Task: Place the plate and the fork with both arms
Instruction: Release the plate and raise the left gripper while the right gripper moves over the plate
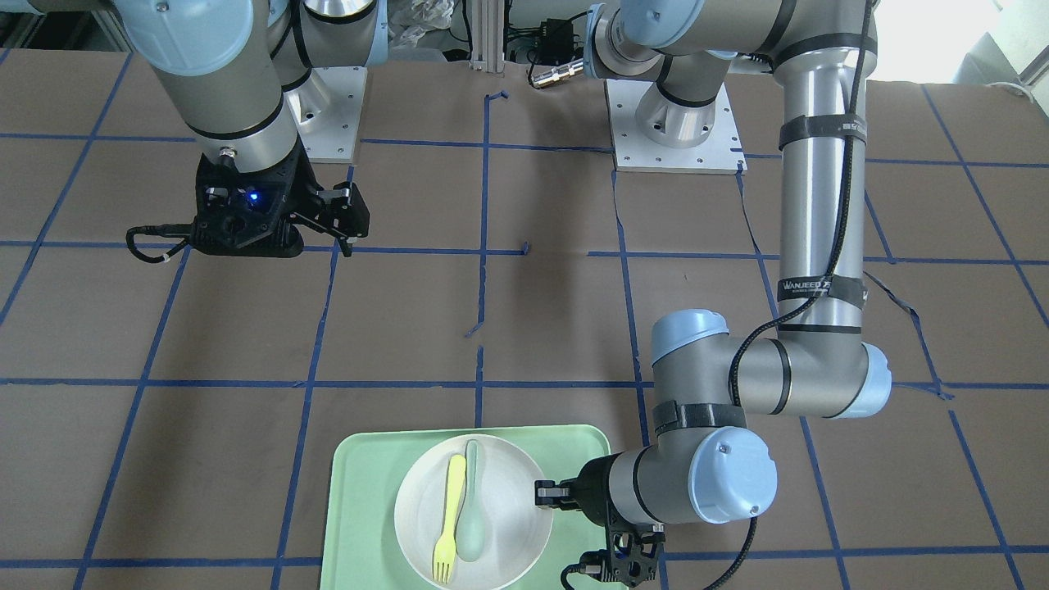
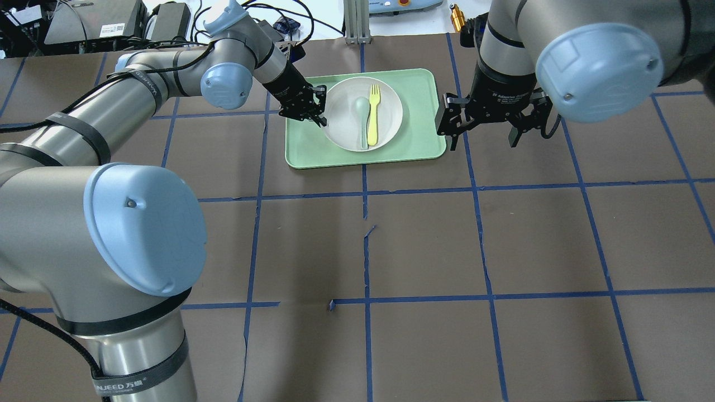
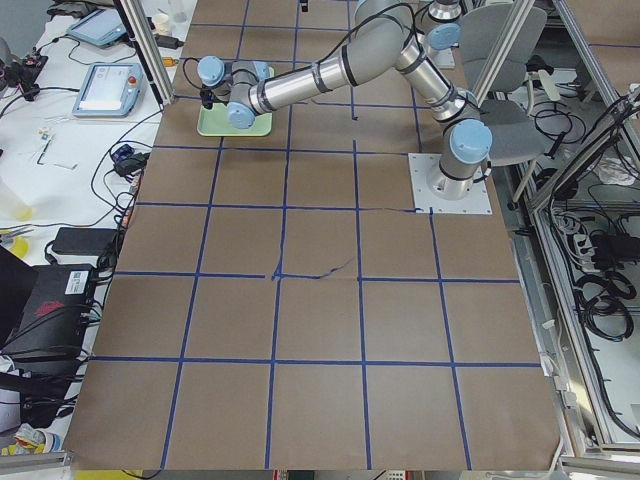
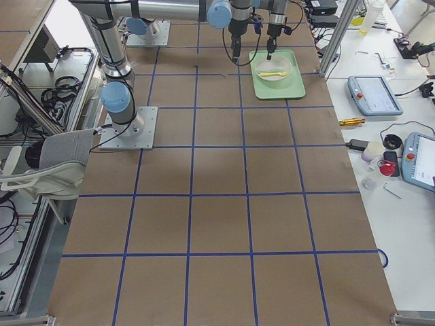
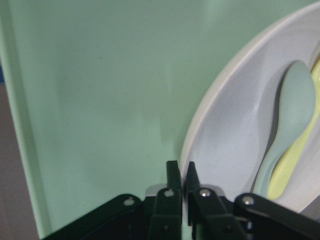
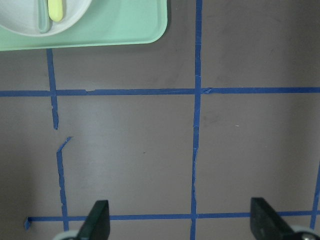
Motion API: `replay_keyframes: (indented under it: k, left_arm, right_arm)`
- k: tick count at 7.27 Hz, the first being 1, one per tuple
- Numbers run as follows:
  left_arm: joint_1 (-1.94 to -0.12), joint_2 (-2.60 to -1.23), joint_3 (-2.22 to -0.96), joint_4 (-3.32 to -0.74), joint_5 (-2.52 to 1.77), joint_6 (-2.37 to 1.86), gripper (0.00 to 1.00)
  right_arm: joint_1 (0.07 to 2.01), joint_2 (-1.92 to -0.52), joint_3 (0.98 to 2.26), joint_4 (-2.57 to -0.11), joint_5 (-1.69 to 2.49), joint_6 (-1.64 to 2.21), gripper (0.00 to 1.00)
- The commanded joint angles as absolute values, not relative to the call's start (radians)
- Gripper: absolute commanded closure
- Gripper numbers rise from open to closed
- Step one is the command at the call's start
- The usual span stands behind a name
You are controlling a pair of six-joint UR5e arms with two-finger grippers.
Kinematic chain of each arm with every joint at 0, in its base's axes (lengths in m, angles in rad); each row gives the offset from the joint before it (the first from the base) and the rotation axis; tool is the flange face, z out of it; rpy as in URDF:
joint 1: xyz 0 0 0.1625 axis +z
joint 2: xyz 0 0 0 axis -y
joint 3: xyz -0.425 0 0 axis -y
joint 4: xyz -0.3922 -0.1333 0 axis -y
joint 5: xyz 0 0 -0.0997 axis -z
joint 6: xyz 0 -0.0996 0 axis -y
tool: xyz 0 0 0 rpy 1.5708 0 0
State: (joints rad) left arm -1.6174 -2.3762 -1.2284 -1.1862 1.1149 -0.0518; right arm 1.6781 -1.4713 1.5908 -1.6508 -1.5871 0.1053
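Observation:
The off-white plate (image 2: pixel 343 120) lies in the mint-green tray (image 2: pixel 416 139) at the far middle of the table. The pale-yellow fork (image 2: pixel 373 114) lies in the plate beside a grey-green spoon (image 2: pixel 363 111). My left gripper (image 2: pixel 319 113) is shut on the plate's left rim. The left wrist view shows its fingers (image 5: pixel 173 182) pinching the rim of the plate (image 5: pixel 235 135), with the fork (image 5: pixel 290 172) partly under the spoon (image 5: pixel 295 110). My right gripper (image 2: pixel 481 138) hangs open and empty over the bare table, to the right of the tray. The front view shows the plate (image 1: pixel 508 524), the fork (image 1: pixel 449 516) and the left gripper (image 1: pixel 545 494).
The tray (image 1: pixel 361 508) fills the space around the plate, its raised rim close to my left gripper. The right wrist view shows the tray's corner (image 6: pixel 125 25) and brown table with blue tape lines (image 6: pixel 196 125). Both arm bases stand at the robot's side of the table.

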Motion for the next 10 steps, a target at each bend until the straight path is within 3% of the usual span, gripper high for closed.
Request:
replay_keyframes:
  k: [1,3,5,6,8,9,10]
  left_arm:
    - [-1.620,-2.362,-1.230,-1.128,1.115,-0.093,0.00]
    - [-1.599,-2.274,-1.245,-1.162,1.211,-0.091,0.00]
    - [-1.536,-2.150,-1.253,-1.367,1.387,-0.014,0.00]
    - [-1.501,-2.102,-1.259,-1.428,1.388,0.006,0.00]
    - [-1.482,-2.051,-1.360,-1.413,1.387,0.032,0.00]
    - [-1.482,-2.037,-1.389,-1.395,1.387,0.032,0.00]
    - [-1.483,-2.031,-1.400,-1.394,1.387,0.032,0.00]
  right_arm:
    - [1.678,-1.451,1.579,-1.681,-1.588,0.094,0.00]
    - [1.680,-1.399,1.580,-1.849,-1.585,0.109,0.00]
    - [1.698,-1.278,1.574,-2.064,-1.572,0.107,0.00]
    - [1.712,-1.216,1.525,-2.084,-1.548,0.109,0.26]
    - [1.758,-0.995,1.328,-2.088,-1.500,0.207,0.33]
    - [1.769,-0.927,1.280,-2.088,-1.499,0.210,0.42]
    - [1.770,-0.898,1.267,-2.104,-1.499,0.210,0.43]
